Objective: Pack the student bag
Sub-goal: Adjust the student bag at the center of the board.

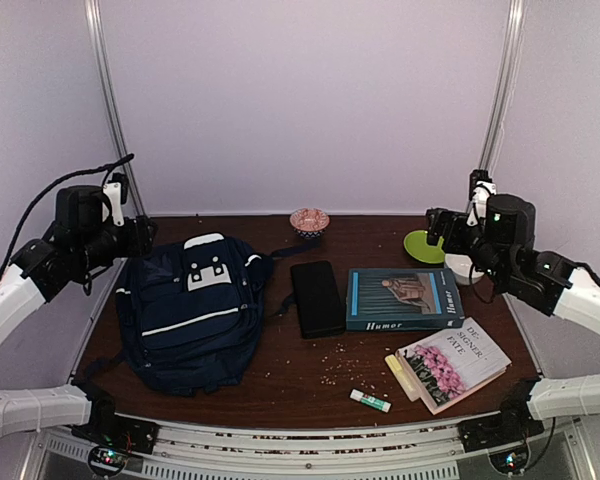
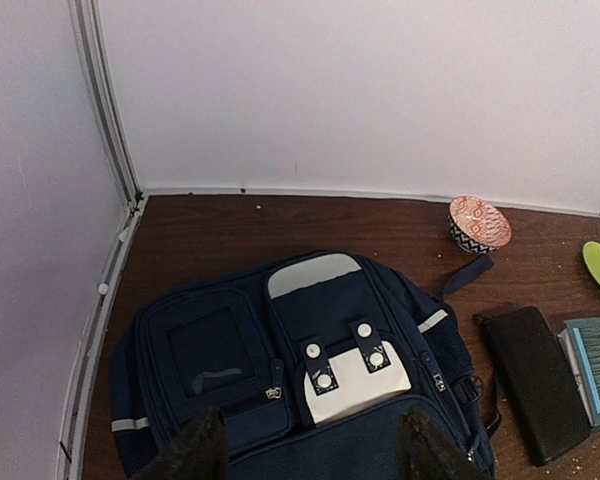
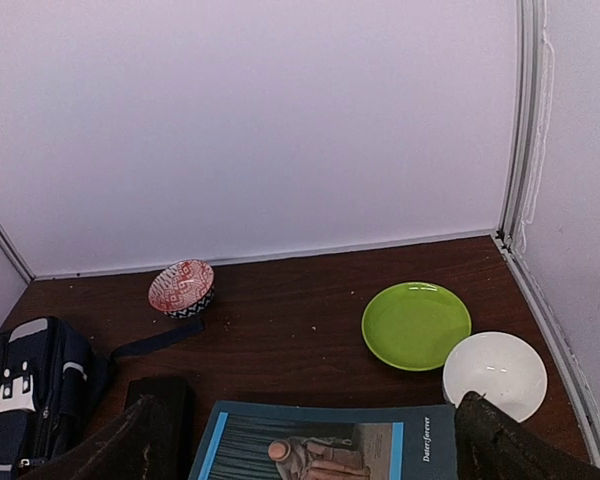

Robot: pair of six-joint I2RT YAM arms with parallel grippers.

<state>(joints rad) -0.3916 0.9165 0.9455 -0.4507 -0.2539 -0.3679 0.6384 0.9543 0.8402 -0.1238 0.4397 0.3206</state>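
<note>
The student bag (image 1: 190, 312) is lying flat on the left side of the wooden table (image 1: 280, 385), pockets facing up and its white buckle patches pointing toward the far wall. The left gripper (image 2: 315, 455) is hovering above the bag's far left corner without touching it. Its claw is released, and the dark fingers (image 2: 195, 455) are standing wide apart with nothing between them.

On the right, the right gripper (image 3: 320, 450) is hanging in the air over the far right part of the table. It is also released and is carrying nothing.

A black case (image 1: 317, 298) is sitting just right of the bag, and a teal book (image 1: 403, 298) is lying just beside that. Nearer, a flowered book (image 1: 453, 363) is resting at a tilt, with a pale yellow stick (image 1: 401, 377) along its left edge. A glue stick (image 1: 370, 401) is lying close to the near edge.

At the far edge, a red patterned bowl (image 1: 309, 220) is standing in the middle. A green plate (image 3: 416, 325) and a white bowl (image 3: 494, 374) are sitting together in the far right corner. Crumbs are dotting the wood.
</note>
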